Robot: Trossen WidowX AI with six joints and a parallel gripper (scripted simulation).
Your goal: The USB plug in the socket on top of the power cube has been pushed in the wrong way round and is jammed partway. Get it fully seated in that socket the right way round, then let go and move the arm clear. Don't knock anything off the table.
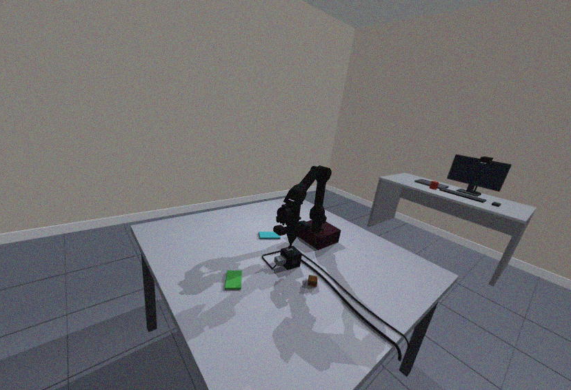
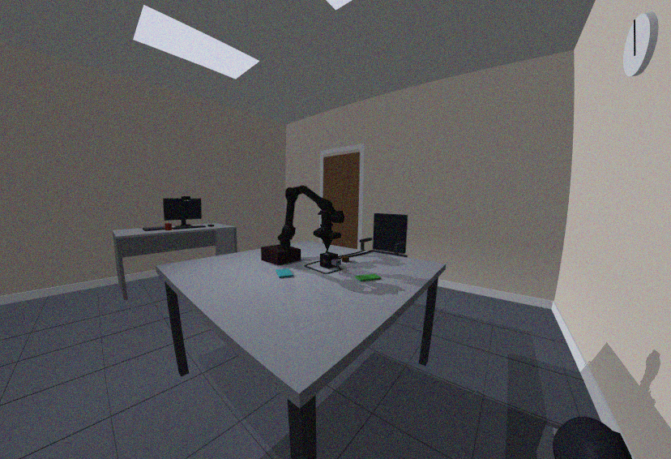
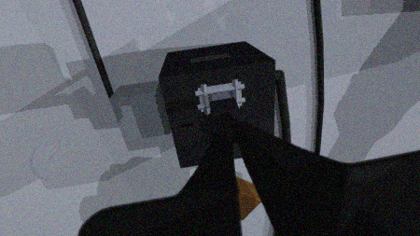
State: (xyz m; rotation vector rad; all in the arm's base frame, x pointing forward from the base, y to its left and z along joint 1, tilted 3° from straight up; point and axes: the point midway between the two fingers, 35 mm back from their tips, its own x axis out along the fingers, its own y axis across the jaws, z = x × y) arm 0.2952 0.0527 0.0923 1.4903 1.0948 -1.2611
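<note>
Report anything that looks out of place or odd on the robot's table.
The socket on top of the power cube shows as an open pale frame, with no plug seated in it. The gripper hovers just above it, closed on something too dark to identify. Two black cables trail off the table's edge.
</note>
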